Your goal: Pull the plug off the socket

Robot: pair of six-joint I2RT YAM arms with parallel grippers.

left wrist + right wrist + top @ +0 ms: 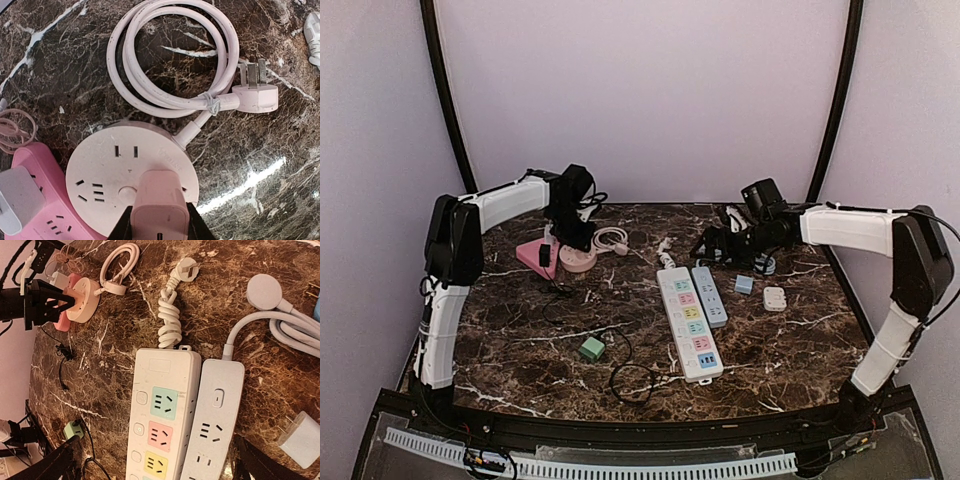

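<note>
Tool on left (160, 229) pinches pink plug (160, 192) in round socket (100, 167); right tool (159, 455) spread.

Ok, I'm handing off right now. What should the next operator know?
Left hand: shut on the pink square plug, which looks seated in the round pale-pink socket.
Right hand: open and empty, hovering over the white strip with coloured outlets and the grey power strip.
Done: plug grasped.
Left: pull it straight out. Nothing holds the socket down, so it may lift with the plug.
</note>
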